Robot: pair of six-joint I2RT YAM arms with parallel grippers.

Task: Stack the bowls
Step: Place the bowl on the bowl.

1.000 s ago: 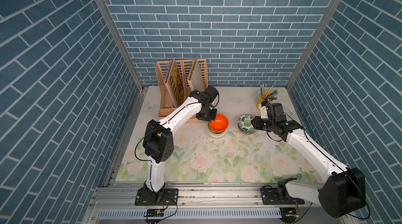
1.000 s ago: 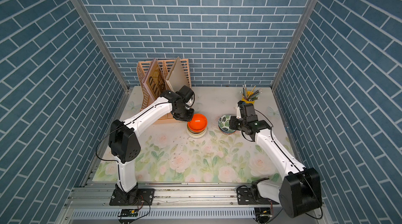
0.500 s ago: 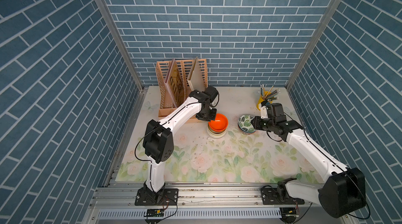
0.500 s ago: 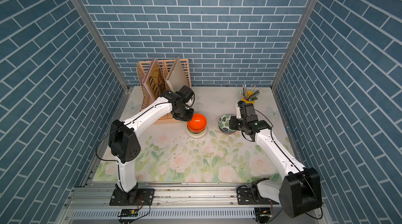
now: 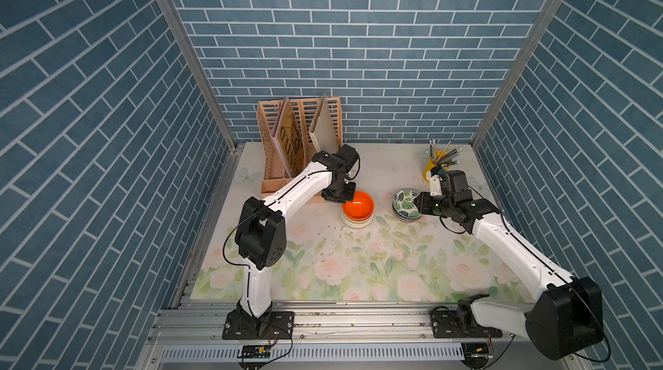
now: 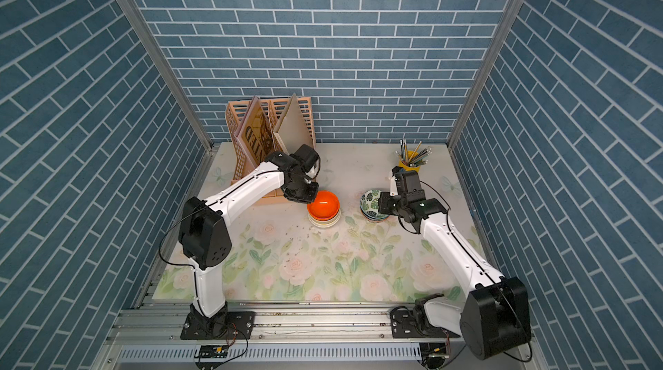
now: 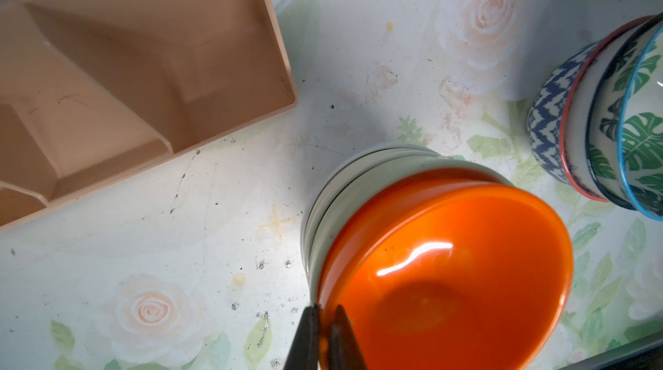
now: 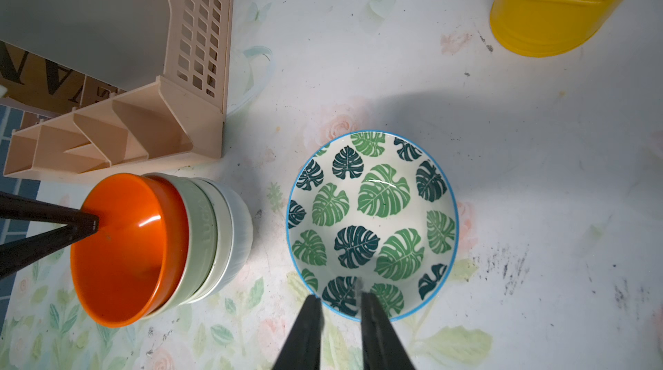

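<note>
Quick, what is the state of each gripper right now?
Left gripper: closed, fingers pinching the rim of the orange bowl.
Right gripper: part open, empty, just over the rim of the green-leaf bowl.

orange bowl (image 5: 358, 203) is nested, tilted, atop three plain bowls (image 8: 222, 228) just beside file rack (image 5: 297, 142); leaf-pattern bowl (image 5: 404, 202) is stacked on two patterned bowls (image 7: 552, 127) farther off.

Walls (image 5: 358, 45): blue brick on three sides, pale grout, evenly lit.
Corner posts (image 5: 188, 52): grey metal, slanting up from both back corners.
Tabletop mat (image 5: 358, 267): pale, roses and green leaves, dark specks mid-way.
Front rail (image 5: 358, 319): bare aluminium.
</note>
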